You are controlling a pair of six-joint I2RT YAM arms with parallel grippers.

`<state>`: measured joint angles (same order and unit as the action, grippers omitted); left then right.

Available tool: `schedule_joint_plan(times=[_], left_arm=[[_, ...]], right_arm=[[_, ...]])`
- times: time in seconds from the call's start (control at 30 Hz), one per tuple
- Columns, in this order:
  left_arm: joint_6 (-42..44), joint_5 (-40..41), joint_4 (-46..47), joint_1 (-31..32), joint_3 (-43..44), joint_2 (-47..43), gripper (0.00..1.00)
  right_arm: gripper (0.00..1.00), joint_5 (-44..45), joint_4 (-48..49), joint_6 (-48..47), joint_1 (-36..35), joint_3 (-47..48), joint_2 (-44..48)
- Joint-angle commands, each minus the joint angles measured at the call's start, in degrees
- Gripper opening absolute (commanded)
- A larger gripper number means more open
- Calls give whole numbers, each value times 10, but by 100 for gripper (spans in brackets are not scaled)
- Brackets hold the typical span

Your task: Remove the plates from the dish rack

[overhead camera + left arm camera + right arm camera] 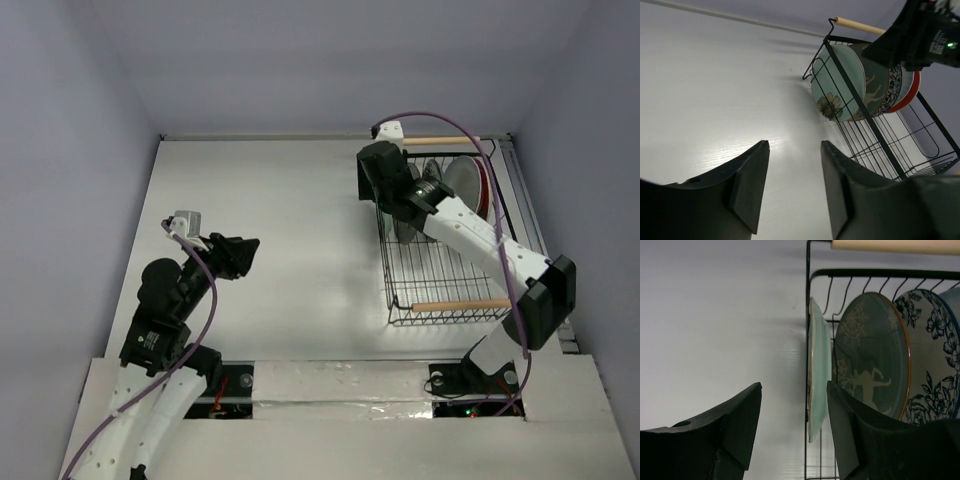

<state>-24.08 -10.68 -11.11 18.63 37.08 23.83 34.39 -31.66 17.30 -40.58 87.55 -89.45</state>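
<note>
Five plates can be told apart, standing on edge and packed close at the far end of the dish rack: the mint green plate outermost against the end wires, then the grey deer plate, the blue floral plate, a pale blue-grey plate and a red-rimmed plate behind. They look like glazed ceramic, so I judge them stiff, smooth enough to slip, fairly heavy for two fingers, and liable to chip on wire or on each other. The safest hold is probably the upper rim of the mint green plate, one finger on each face, lifting straight up so it clears the wires and its neighbour.

The right claw hangs just beside that plate with its fingers spread and nothing between them; the rim shows in the gap, close to one finger. The left claw is likewise spread and empty, well apart from the rack, above the white tabletop.
</note>
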Motion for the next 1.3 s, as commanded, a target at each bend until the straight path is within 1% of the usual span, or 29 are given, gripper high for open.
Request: schedule_joint_plan(times=[0.0, 0.07, 0.2, 0.37, 0.5, 0.63, 0.67, 0.7, 0.77, 0.83, 1.03, 1.27], left_arm=[[-4, -2, 17, -3, -2, -11, 46], [-4, -5, 19, -3, -3, -9, 47], [-4, -11, 20, -3, -3, -4, 49], [-4, -11, 21, -3, -4, -11, 49], [-4, -12, 21, -3, -5, -12, 49], [-4, -13, 21, -3, -5, -13, 49], [-4, -13, 21, -3, -4, -13, 49], [-4, -13, 22, -3, -4, -13, 49], [-4, -14, 22, -3, -5, -12, 49], [-4, -15, 21, -8, -5, -11, 49], [-4, -18, 24, -8, -6, -10, 49], [-4, -22, 24, -13, -6, -10, 49]], right_arm=[[59, 65, -29, -14, -3, 40, -24], [57, 87, -34, -13, -3, 46, -43], [50, 75, -34, -12, 9, 46, -57], [47, 99, -46, -8, 16, 38, -78], [41, 102, -46, -10, 27, 36, -88], [39, 110, -59, -18, 27, 50, -117], [37, 128, -64, -19, 27, 55, -122], [30, 139, -80, -19, 27, 67, -128], [23, 157, -87, -27, 27, 82, -132], [19, 159, -86, -38, 27, 89, -129], [1, 198, -105, -80, 27, 123, -129], [0, 259, -118, -137, 16, 177, -113]])
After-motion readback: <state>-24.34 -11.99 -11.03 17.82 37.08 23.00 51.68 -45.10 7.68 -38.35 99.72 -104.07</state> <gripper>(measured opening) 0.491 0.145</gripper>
